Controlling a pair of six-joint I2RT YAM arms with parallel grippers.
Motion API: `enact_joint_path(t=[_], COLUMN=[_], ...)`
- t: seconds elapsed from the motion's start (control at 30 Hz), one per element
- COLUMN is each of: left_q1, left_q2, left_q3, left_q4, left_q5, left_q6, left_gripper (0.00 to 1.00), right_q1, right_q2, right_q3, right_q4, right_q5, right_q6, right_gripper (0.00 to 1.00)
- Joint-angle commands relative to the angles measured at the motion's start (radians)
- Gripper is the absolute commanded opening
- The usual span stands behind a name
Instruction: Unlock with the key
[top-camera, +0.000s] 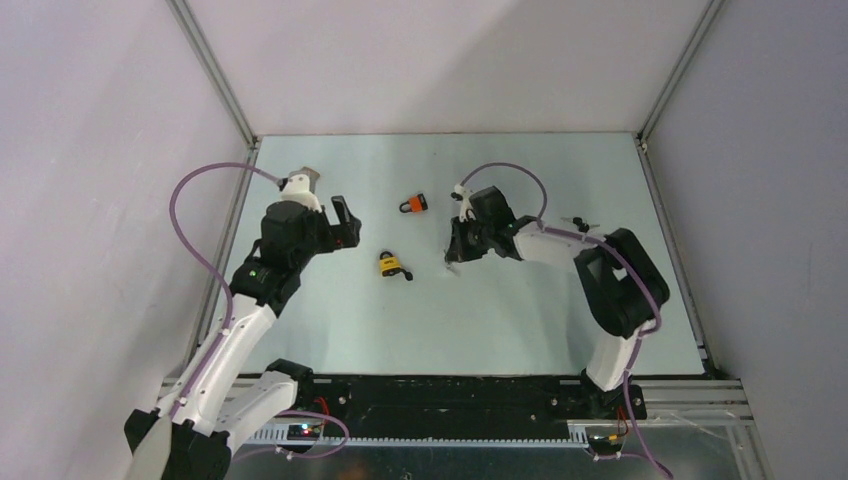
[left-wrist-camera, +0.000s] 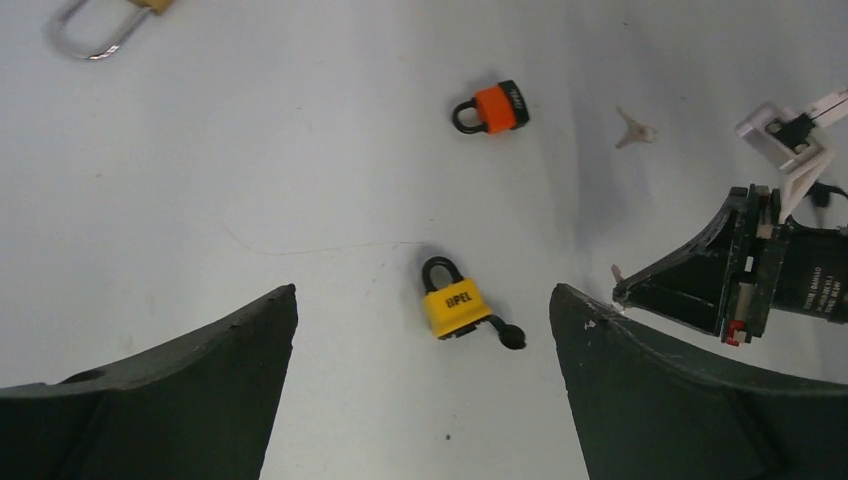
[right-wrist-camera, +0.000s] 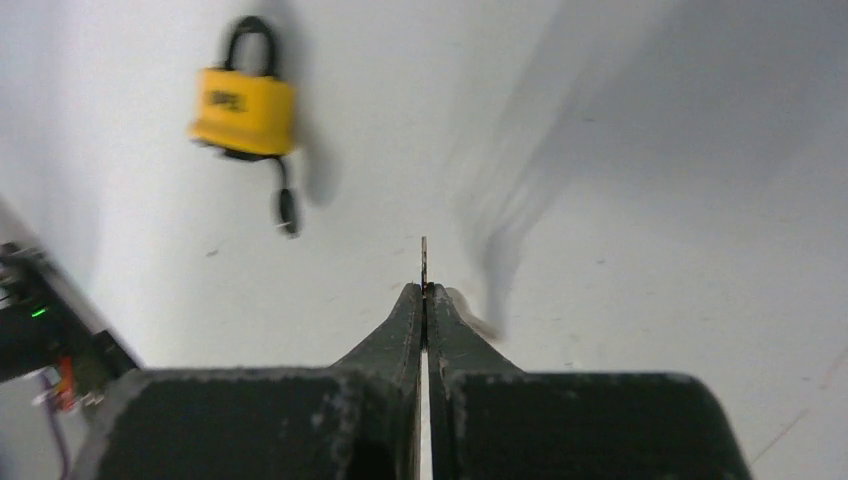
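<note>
Tabletop (top-camera: 450, 330): pale, between white walls (top-camera: 420, 60).
Right hand (right-wrist-camera: 423, 290): pressed together on a thin key (right-wrist-camera: 423, 255), blade forward; we judge that's for aiming.
Yellow padlock (right-wrist-camera: 243, 112): flat, near, ahead of it.
Left hand (top-camera: 325, 197): spread, free to steady.

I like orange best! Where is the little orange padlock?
In the top view, the small orange padlock with black shackle lies mid-table, beyond the yellow padlock, right of it.

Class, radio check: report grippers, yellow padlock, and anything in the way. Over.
Left gripper open, empty. Right gripper shut on a thin key. Yellow padlock lying flat, shackle closed, black-headed key at its base. Nothing between right gripper and padlock.
</note>
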Motion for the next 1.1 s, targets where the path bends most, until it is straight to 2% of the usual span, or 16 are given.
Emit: enact_joint_path(t=[0.0, 0.33, 0.43, 0.53, 0.7, 1.07], left_q1=[-0.013, -0.087, -0.106, -0.124, -0.140, -0.157], left_q2=[0.009, 0.039, 0.033, 0.031, 0.046, 0.052], left_q3=[-0.018, -0.048, -0.074, -0.073, -0.061, -0.065], left_q4=[0.073, 0.227, 0.330, 0.355, 0.357, 0.357], left_q5=[0.142, 0.333, 0.406, 0.411, 0.420, 0.399], left_q6=[-0.061, -0.166, -0.203, -0.212, -0.248, -0.367], left_gripper=[1.00, 0.99, 0.97, 0.96, 0.96, 0.93], right_q1=[-0.001, 0.011, 0.021, 0.030, 0.053, 0.154], right_q2=[-0.166, -0.357, -0.387, -0.418, -0.451, -0.522], right_q3=[-0.079, -0.215, -0.231, -0.232, -0.232, -0.232], right_q4=[0.222, 0.453, 0.485, 0.493, 0.478, 0.372], right_q5=[-0.168, -0.326, -0.347, -0.346, -0.327, -0.124], right_q6=[0.060, 0.100, 0.119, 0.120, 0.095, -0.076], right_gripper=[0.00, 0.00, 0.00, 0.00, 0.00, 0.00])
